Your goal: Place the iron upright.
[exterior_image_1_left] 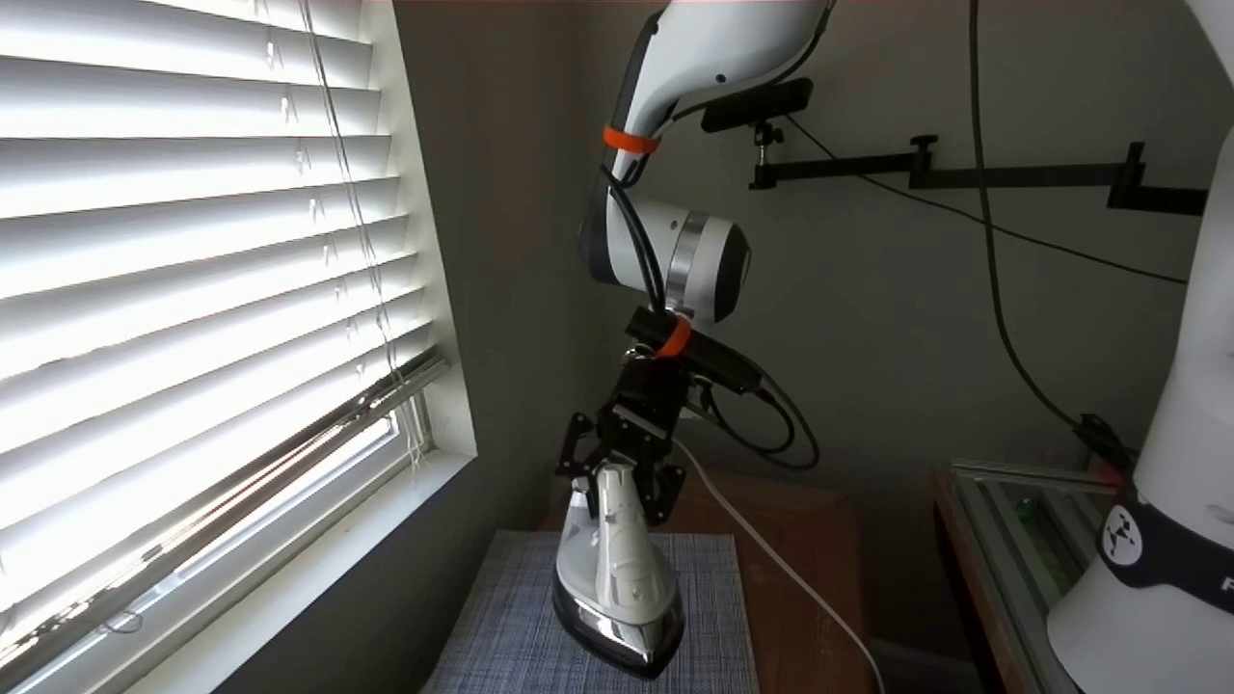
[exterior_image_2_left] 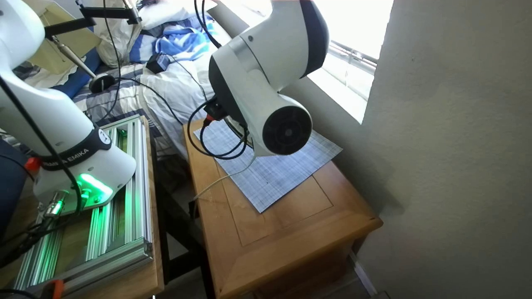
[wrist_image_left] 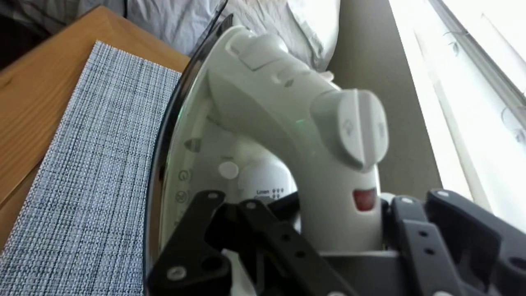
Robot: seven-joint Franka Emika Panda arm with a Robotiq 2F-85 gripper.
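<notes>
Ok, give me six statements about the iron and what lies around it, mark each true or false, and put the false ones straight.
1. The pincer grips the iron by its handle. True.
2. The iron stands upright on its own. False: the pincer holds it, and in an exterior view its nose shows below its handle.
3. A small red patch shows on the handle. True.
4. The iron's cord is black. False: its cord is whitish.
5. The woven mat lies on a wooden table. True.
6. The woven mat covers the whole table top. False: bare wood shows beside it.
</notes>
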